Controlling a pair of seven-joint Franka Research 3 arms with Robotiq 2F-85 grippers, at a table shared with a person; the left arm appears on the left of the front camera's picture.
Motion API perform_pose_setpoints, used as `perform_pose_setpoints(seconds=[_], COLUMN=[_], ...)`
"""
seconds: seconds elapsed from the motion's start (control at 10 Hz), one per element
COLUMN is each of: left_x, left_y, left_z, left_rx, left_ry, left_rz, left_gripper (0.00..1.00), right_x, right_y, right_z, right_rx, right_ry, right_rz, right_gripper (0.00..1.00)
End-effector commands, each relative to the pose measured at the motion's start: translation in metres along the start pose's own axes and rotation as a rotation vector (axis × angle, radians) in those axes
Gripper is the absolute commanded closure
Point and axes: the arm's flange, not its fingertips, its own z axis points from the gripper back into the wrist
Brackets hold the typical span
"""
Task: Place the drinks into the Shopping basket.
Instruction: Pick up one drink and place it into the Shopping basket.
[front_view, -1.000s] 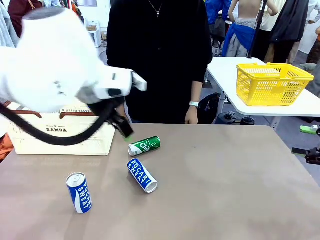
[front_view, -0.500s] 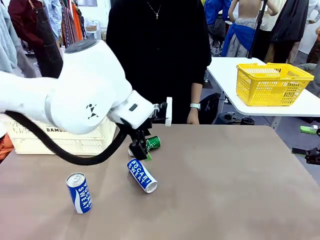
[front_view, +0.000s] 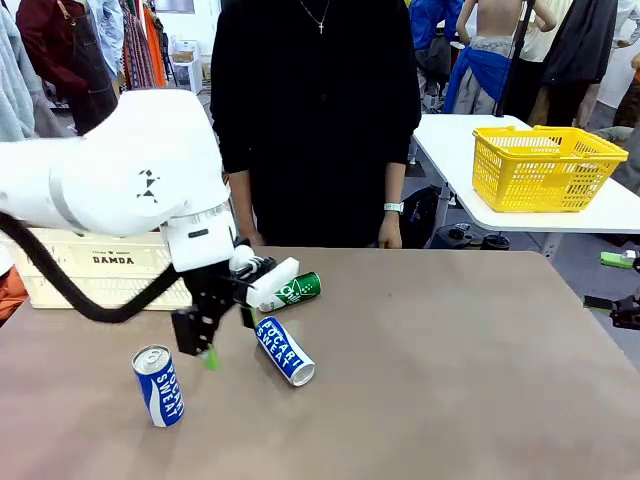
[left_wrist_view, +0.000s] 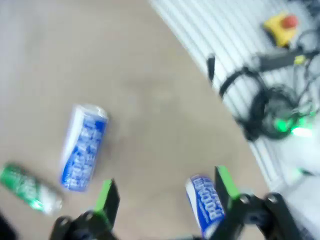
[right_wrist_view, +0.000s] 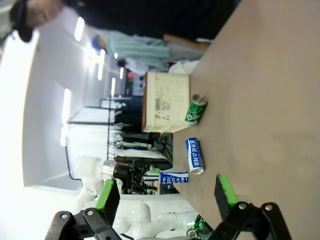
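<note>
Hovering low over the table, the left gripper has its fingers spread wide with nothing between them. The right gripper is likewise wide and empty, well apart from every can; all of them look small and distant in its wrist view. Three cans are on the table. First, the upright blue can: silver top up, long axis vertical, just beside the left fingertips, toward the robot and to its left. In the blurred left wrist view, what I take to be the same can sits low in the picture, close to one of the green pads and off centre in the gap. Second, the lying blue can: on its side just across from the gripper, long axis slanting from far-left to near-right, one end facing the robot. Third, the green can: on its side beyond that, partly hidden by the wrist's white housing. The cream basket sits at the table's far left, behind the left arm. Judgement: the left arm is much the nearer, and the lying blue can looks like the next pick. The fingers need a sideways shift to centre on its round body; closing off-centre could roll it.
</note>
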Motion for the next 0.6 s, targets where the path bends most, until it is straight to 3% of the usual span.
perform_pose_setpoints(seconds=[0.0, 0.2, 0.3, 0.5], left_x=[0.019, 0.019, 0.007, 0.007], left_y=[-0.005, -0.005, 0.002, 0.029], left_z=[-0.005, -0.005, 0.001, -0.027], left_rx=[0.038, 0.038, 0.008, 0.104], left_ry=[-0.115, -0.115, -0.027, -0.055], left_rz=[-0.046, -0.046, -0.006, -0.099], left_gripper=[0.00, 0.00, 0.00, 0.00], right_x=[0.001, 0.001, 0.001, 0.001], right_y=[0.005, 0.005, 0.005, 0.005], right_z=[0.002, 0.002, 0.002, 0.002], right_rx=[-0.008, -0.008, -0.008, -0.008], right_ry=[0.012, 0.012, 0.012, 0.012], right_rz=[-0.016, -0.016, -0.016, -0.016], right_gripper=[0.00, 0.00, 0.00, 0.00])
